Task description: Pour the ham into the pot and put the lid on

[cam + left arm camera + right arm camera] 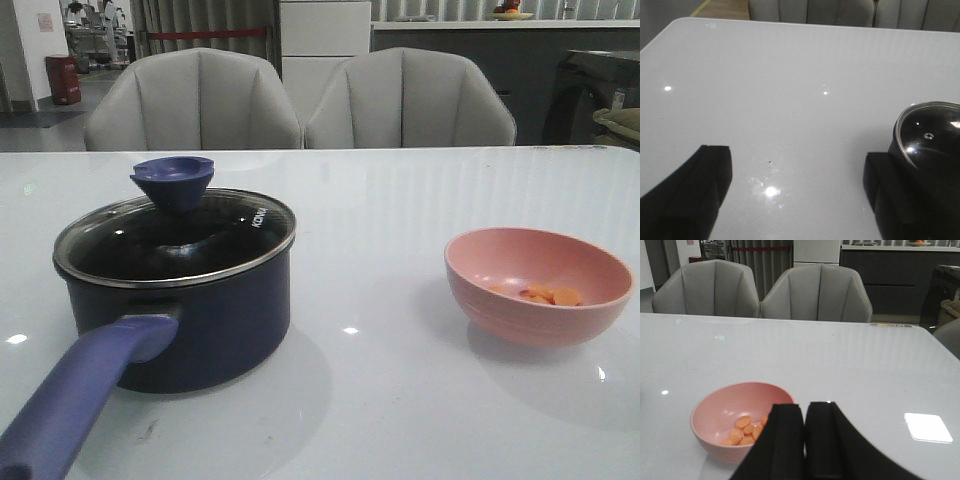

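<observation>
A: Nearest me, the pot (180,300) sat left with the lid (175,240) on; glass, I judged it slippery, so take the knob (172,180).

B: Claws?

A: Left gripper (797,200) spread, empty; right gripper (805,440) clenched, empty. Ham (745,430), light and loose, lay in the bowl (540,285), right.

One pot (190,310) stands on the table (400,400), and one lid (175,235) sits on it, with a single blue knob (172,180) and one long handle (80,395). One pink bowl (538,285) — only one. In it lie the ham (744,431) slices: about six can be made out in the right wrist view, though they overlap and the right tool (805,440) hides part of the pile, so the count is not sure. Two grey chairs (195,100) stand behind the table. Two tools — the left tool (800,200) and the right.
</observation>
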